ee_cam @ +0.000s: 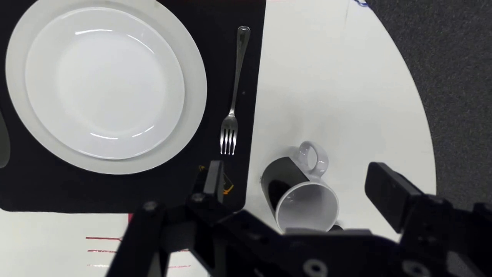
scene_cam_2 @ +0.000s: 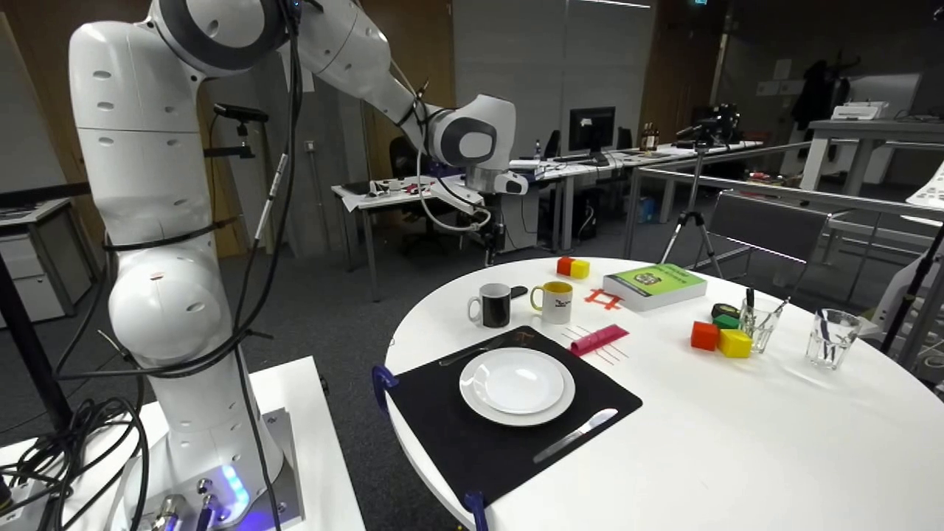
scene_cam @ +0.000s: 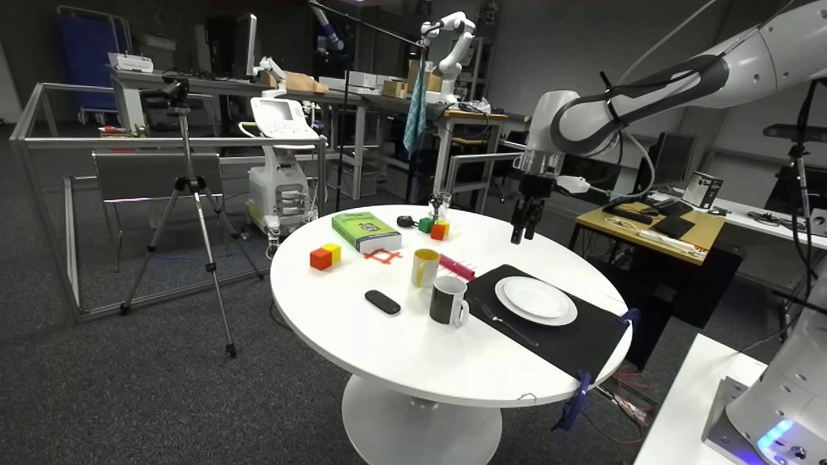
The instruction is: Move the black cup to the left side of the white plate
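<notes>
The black cup stands upright on the white table in both exterior views [scene_cam: 444, 306] [scene_cam_2: 495, 307]. It has a white handle and white inside. The white plate [scene_cam_2: 516, 420] lies on a black placemat, with a smaller white plate on top of it. In the wrist view the cup [ee_cam: 282, 179] is beside the mat's corner, right of and below the plate [ee_cam: 196, 88]. My gripper [ee_cam: 298, 184] is open and empty; the cup shows between its fingers from above. In an exterior view the gripper [scene_cam: 523, 236] hangs well above the table, apart from the cup.
A cream and yellow cup [scene_cam_2: 554, 302] stands close to the black cup. A fork [ee_cam: 235, 88] lies between plate and cup, and a knife [scene_cam_2: 575, 435] on the plate's other side. A flat black object [scene_cam: 382, 301], a green book [scene_cam: 366, 229], blocks and glasses [scene_cam_2: 830, 339] are on the table.
</notes>
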Controlling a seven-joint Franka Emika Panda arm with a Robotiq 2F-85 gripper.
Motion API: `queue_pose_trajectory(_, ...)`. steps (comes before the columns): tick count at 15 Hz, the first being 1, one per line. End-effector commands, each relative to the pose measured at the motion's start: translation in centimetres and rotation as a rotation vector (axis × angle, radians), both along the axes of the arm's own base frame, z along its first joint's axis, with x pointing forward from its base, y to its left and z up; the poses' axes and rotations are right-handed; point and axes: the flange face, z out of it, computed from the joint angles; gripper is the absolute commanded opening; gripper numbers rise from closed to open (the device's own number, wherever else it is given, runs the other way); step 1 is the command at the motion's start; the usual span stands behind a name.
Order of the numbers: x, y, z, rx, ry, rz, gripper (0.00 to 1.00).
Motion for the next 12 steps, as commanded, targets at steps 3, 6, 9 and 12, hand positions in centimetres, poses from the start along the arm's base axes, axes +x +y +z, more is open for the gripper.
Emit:
queue_pose_trajectory(3,0.0,0.0,0.2,0.000,-0.003,-0.001,1.00)
queue_pose_trajectory(6,-0.1,-0.7,0.8,-0.013,-0.032,-0.030,1.00)
queue_pose_trajectory(9,0.1,-0.2,-0.1,-0.048,-0.075,-0.053,1.00)
queue_pose_trajectory(12,0.2,2.1,-2.5,-0.083,-0.079,-0.026,1.00)
